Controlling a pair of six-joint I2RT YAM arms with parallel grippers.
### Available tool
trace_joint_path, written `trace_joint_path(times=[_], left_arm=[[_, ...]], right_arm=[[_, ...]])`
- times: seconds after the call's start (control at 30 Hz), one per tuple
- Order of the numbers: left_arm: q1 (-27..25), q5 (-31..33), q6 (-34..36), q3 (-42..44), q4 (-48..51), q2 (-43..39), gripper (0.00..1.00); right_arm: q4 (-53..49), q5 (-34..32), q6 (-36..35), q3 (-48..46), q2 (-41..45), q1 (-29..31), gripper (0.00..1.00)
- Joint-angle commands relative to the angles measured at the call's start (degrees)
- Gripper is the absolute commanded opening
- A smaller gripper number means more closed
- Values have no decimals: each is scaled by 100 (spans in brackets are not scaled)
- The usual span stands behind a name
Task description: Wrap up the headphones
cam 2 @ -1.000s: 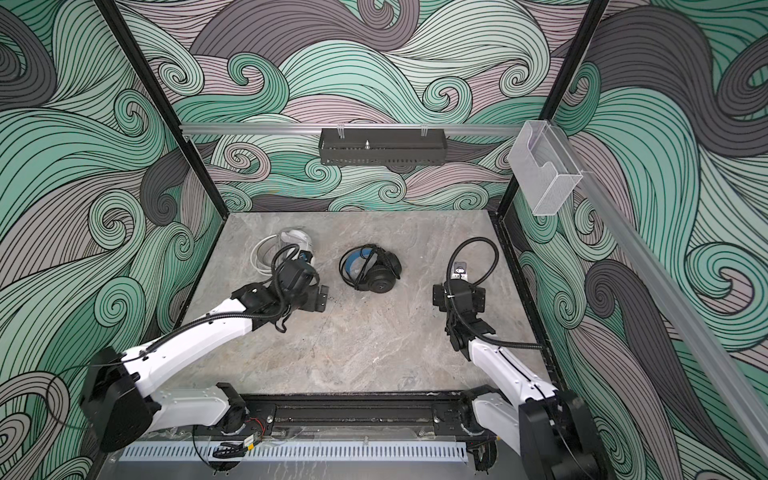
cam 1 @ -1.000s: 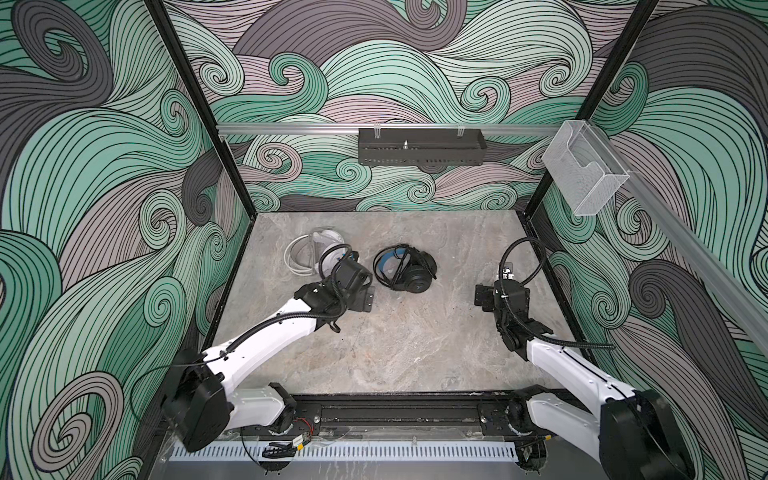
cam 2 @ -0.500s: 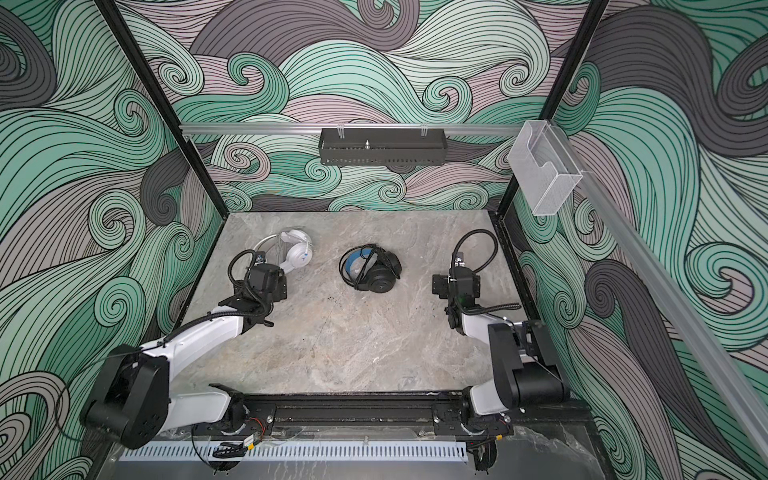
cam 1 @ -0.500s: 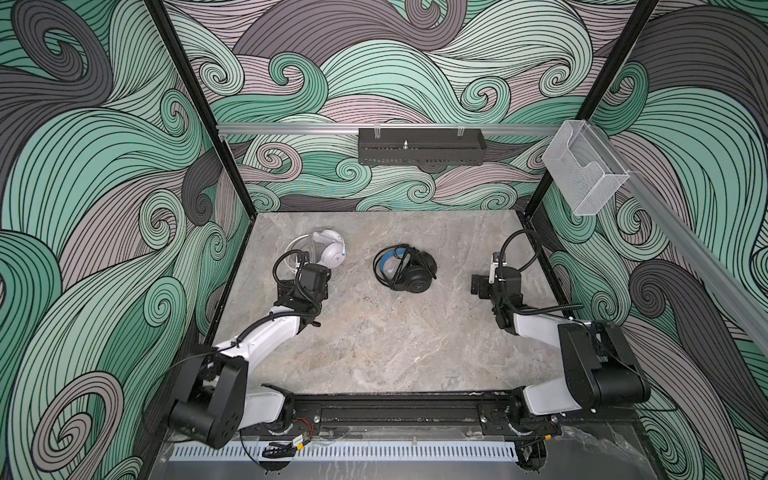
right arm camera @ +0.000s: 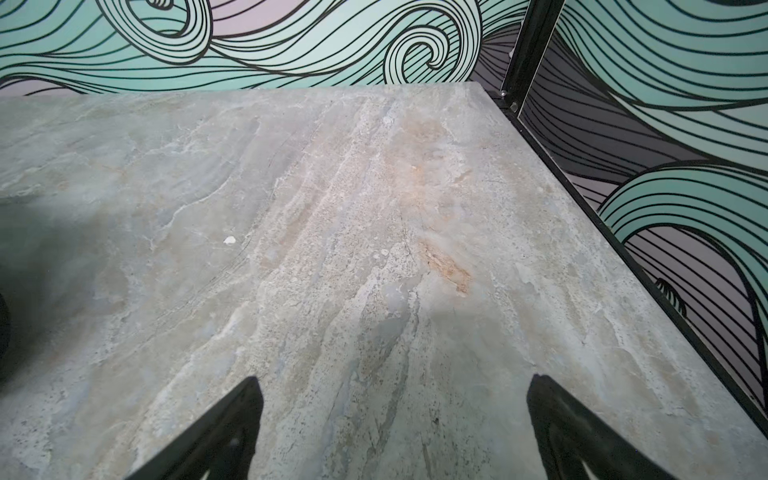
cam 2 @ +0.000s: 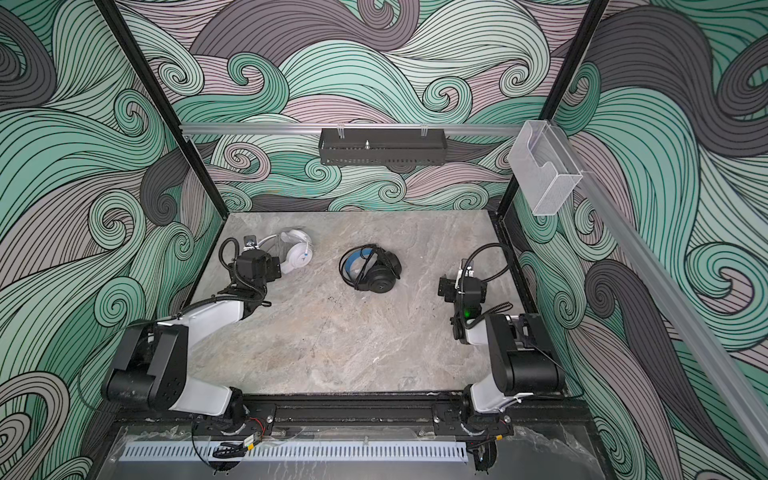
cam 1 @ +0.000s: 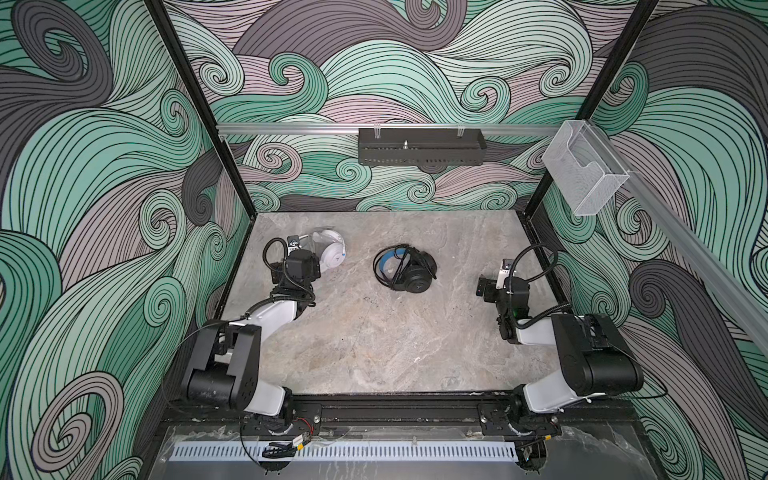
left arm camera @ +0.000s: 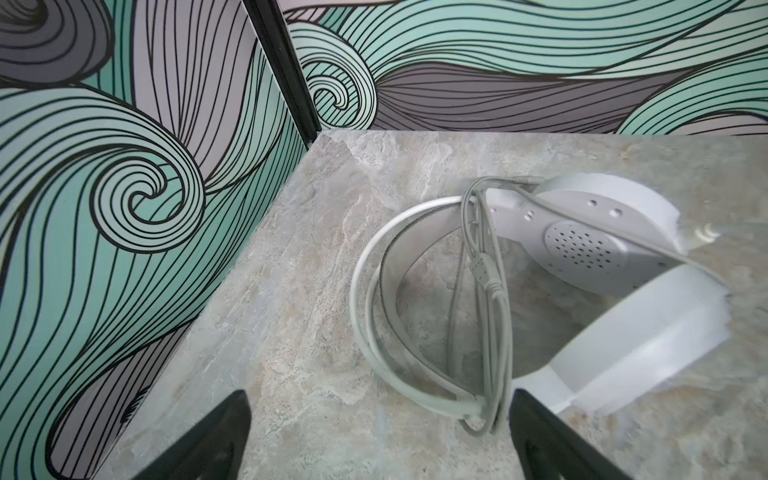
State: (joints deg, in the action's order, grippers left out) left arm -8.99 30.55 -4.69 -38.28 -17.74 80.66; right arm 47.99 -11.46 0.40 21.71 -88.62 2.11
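The white headphones [cam 1: 331, 252] [cam 2: 297, 254] lie at the back left of the stone table, their pale cord [left arm camera: 485, 291] looped round the headband. My left gripper [left arm camera: 378, 399] [cam 1: 305, 266] hovers open just in front of them, one fingertip [left arm camera: 536, 419] close beside the cord and headband, with nothing between the jaws. The black headphones [cam 1: 409, 272] [cam 2: 373, 270], blue inside the band, lie mid-table with the black cord wound across them. My right gripper [right arm camera: 392, 380] [cam 1: 500, 286] stands open over bare table at the right, well apart from both headsets.
A black tray [cam 1: 419, 151] hangs on the back rail and a white wire-mesh box [cam 1: 586, 174] on the right rail. Patterned walls and black frame posts [left arm camera: 286, 70] stand close to both grippers. The arms' base rail [cam 1: 395, 409] runs along the front edge.
Both arms have raised their elbows. My left gripper has moved left, from between the two headsets to beside the white one. The headsets have not moved.
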Motion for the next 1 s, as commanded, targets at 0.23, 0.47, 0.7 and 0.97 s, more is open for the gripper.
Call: trace_joint_path(times=[0.23,0.47,0.7,0.97], left_arm=[[660,-659,93,904,-1535,475,99],[925,-1110,-53,1238,-2303,710,99],[957,-1157,-103,1209,-2152,672,99],[952,-1159,-102,1238,-2181,659,99]], right_arm=[[264,-23,-40,35,47,88,99],[265,-18,-40,34,48,88,100],[260,-49,-67,43,41,109,100],[233,-30,-61,40,50,101,100]])
